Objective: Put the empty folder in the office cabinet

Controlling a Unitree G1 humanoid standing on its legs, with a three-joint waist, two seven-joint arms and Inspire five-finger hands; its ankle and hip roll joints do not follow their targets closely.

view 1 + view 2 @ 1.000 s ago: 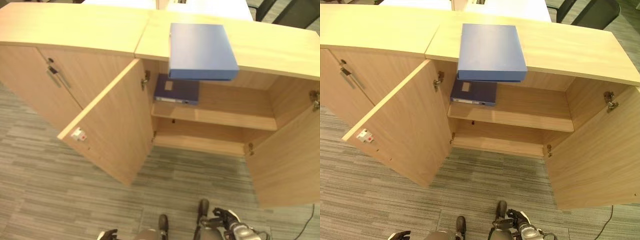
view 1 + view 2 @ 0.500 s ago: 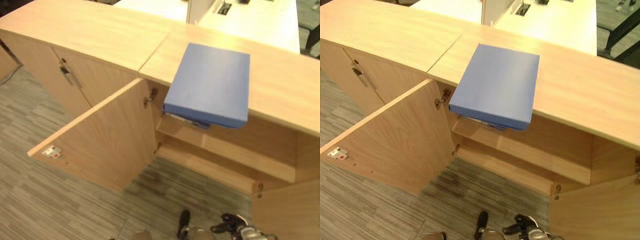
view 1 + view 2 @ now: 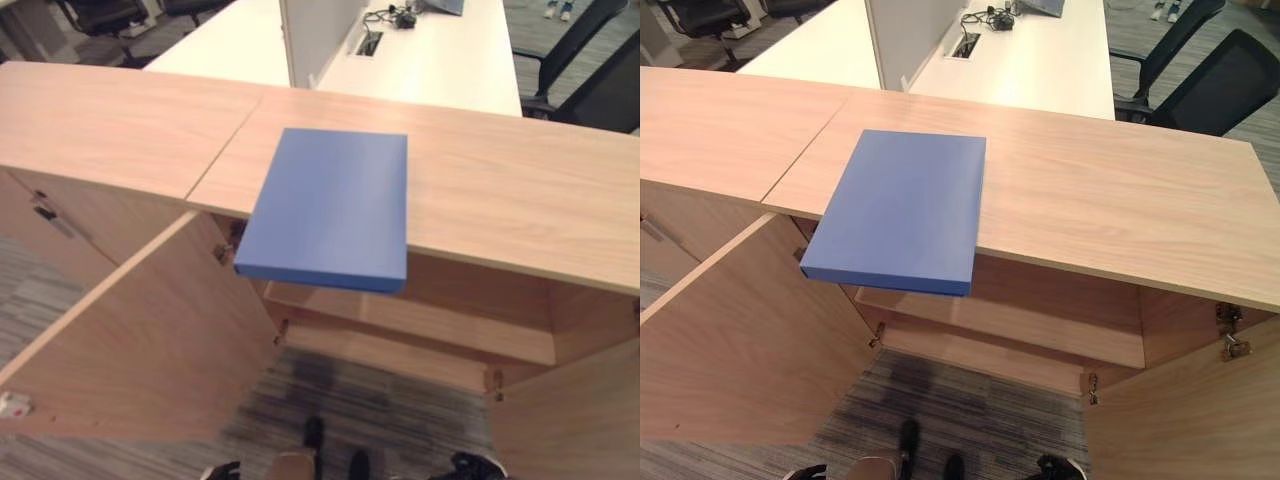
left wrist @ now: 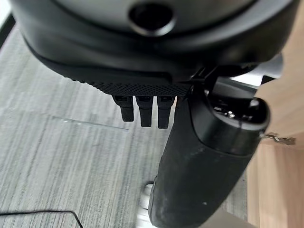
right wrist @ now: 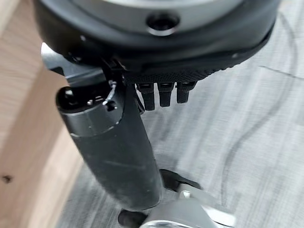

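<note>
A blue folder (image 3: 330,205) lies flat on the wooden top of the office cabinet (image 3: 500,190), its near end jutting out over the open compartment. Below it the inner shelf (image 3: 1040,335) shows as bare wood. Both hands hang low near the carpet, far under the folder and holding nothing. My left hand (image 4: 142,57) has relaxed fingers (image 4: 142,111) pointing at the floor. My right hand (image 5: 161,47) hangs the same way beside a cabinet door, with its fingers (image 5: 164,95) straight.
The cabinet's left door (image 3: 130,340) swings wide out over the carpet, and the right door (image 3: 570,420) stands open too. A closed cabinet (image 3: 90,120) adjoins on the left. Behind are a white desk (image 3: 430,60) and black office chairs (image 3: 1210,80).
The camera has risen and tilted, so the whole picture shifted. The folder stays where it was on the top. The dark binder on the shelf is now hidden behind it.
</note>
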